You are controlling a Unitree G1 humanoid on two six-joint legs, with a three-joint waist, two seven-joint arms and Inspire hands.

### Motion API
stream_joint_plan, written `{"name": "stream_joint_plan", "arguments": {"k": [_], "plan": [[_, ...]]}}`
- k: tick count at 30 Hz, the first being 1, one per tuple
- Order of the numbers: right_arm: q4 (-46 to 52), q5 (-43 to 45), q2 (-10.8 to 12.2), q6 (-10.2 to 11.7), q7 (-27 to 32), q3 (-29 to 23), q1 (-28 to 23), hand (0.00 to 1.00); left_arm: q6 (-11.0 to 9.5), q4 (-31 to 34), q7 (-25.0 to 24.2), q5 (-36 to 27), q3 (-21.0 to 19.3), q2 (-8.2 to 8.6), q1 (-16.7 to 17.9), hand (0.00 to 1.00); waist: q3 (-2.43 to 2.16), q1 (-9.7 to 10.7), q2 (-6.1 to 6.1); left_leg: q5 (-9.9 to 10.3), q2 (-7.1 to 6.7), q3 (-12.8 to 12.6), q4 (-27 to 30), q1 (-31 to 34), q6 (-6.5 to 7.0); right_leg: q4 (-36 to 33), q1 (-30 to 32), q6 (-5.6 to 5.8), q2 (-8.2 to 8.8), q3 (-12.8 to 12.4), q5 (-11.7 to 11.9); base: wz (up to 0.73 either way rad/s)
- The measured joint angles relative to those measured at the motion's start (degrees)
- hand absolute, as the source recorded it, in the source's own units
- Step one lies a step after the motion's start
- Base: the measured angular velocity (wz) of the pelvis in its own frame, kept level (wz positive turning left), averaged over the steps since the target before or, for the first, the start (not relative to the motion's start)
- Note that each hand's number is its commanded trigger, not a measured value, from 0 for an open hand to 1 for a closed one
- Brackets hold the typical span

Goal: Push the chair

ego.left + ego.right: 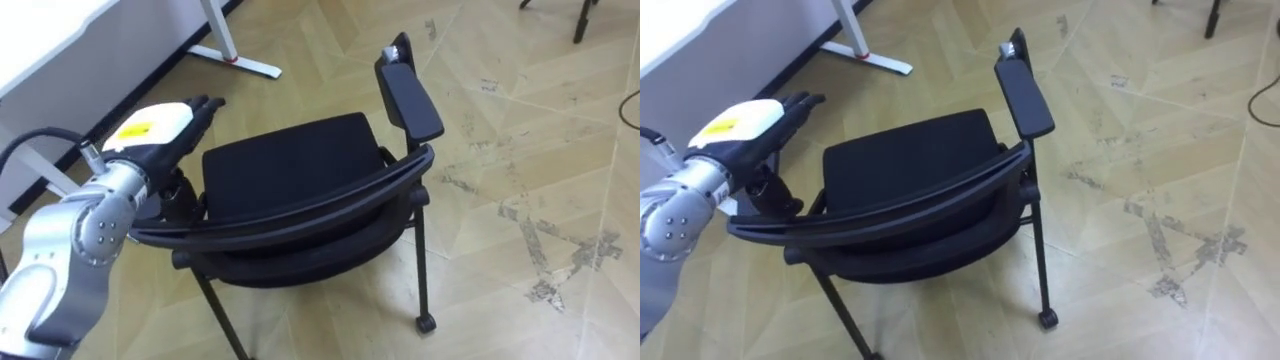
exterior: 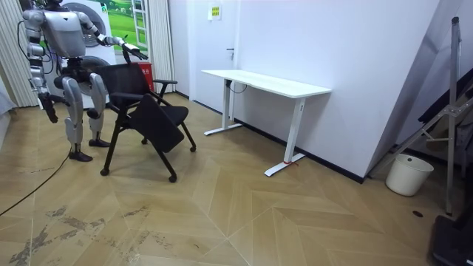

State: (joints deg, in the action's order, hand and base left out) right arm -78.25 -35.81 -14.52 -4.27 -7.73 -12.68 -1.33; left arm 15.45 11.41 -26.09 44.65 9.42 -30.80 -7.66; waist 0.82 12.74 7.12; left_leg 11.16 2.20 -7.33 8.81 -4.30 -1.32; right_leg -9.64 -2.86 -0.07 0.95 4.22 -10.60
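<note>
Left robot hand (image 1: pixel 160 128), fingers straight, lies over the side of the chair (image 1: pixel 290 165) (desk (image 1: pixel 50 40) beyond it); the push seems barely begun.

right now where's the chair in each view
Left eye view: chair centre, backrest nearest the camera.
Right eye view: chair centre, slightly further left.
Room view: chair upper left, in front of the robot.
Shared landmark: the white desk, upper left in the eye views, centre in the room view.
</note>
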Motion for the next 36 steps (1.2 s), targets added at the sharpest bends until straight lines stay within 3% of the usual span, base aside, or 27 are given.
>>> {"name": "stream_joint_plan", "arguments": {"k": [7,13,16,18,20,21,26,32,36], "plan": [[-0.45,-0.12,-0.04,-0.02,0.19,0.1,0.06,0.0,0.82,1.18,-3.81,-0.14,-0.01,-0.27,-1.2,0.0,-0.04,-0.71,0.05,0.0,0.04,-0.07,0.45,0.19,0.0,-0.08,0.03,0.0,0.02,0.02,0.0,0.0],[-0.56,-0.13,-0.15,-0.02,0.06,0.13,0.15,0.0,1.14,3.28,-7.23,-0.12,-0.02,-2.22,-1.71,0.0,-0.05,-0.77,0.07,0.0,0.08,-0.03,0.57,0.28,0.0,-0.1,0.04,-0.01,0.01,0.02,0.0,0.0],[-0.43,0.7,-0.16,0.03,0.04,-0.64,-0.38,0.0,1.67,7.41,-10.56,-0.05,-0.19,-4.69,-3.64,0.0,-0.2,-2.15,0.23,0.0,0.08,0.14,0.9,0.92,0.0,-0.15,0.43,-0.07,0.05,0.3,0.04,0.04],[-0.67,1.42,-0.17,0.59,0.08,-1.81,-0.76,0.0,1.71,9.17,-11.82,-0.09,-0.24,-6.89,-7.09,0.0,-0.43,-3.54,0.57,0.0,0.08,0.41,0.97,1.4,0.0,-0.2,0.88,-0.13,0.05,0.42,0.08,0.05],[-0.61,1.71,-0.48,0.72,-0.01,-2.28,-1.41,0.0,2.04,9.6,-12.92,-0.63,-1.0,-9.21,-11.33,0.0,-1.09,-5.16,1.5,0.0,0.08,0.7,0.95,1.09,0.0,-0.27,0.6,-0.16,0.06,0.43,0.1,0.0],[-0.62,1.87,-0.63,0.72,0.02,-2.28,-1.42,0.0,2.21,9.59,-13.25,-1.93,-2.15,-10.05,-12.79,0.0,-1.1,-5.35,1.96,0.0,0.05,1.23,0.81,0.58,0.0,-0.25,0.07,-0.16,0.07,0.48,0.1,0.03],[-0.95,2.39,-1.38,0.6,-0.21,-2.29,-1.17,0.0,3.29,10.67,-14.7,-4.17,-4.17,-11.53,-13.53,0.0,-0.87,-5.76,3.04,0.0,0.05,1.44,0.64,-0.79,0.0,-0.08,-1.26,-0.16,0.04,0.53,0.09,0.01],[-1.92,2.79,-1.65,0.94,-0.28,-3.28,-1.5,0.0,3.27,14.86,-18.41,-6.9,-4.38,-14.96,-13.6,0.0,-0.13,-7.04,1.88,0.0,0.0,1.78,0.89,0.29,0.0,-0.11,0.15,-0.2,0.06,0.55,-0.33,0.04],[-2.37,2.78,-1.52,0.94,0.84,-3.26,-1.99,0.0,3.41,16.89,-18.56,-6.99,-4.99,-15.77,-14.26,0.0,-0.62,-8.49,1.73,0.0,-0.04,1.86,0.9,1.34,0.0,-0.68,0.89,-0.15,0.07,0.6,-0.15,0.0]]}}
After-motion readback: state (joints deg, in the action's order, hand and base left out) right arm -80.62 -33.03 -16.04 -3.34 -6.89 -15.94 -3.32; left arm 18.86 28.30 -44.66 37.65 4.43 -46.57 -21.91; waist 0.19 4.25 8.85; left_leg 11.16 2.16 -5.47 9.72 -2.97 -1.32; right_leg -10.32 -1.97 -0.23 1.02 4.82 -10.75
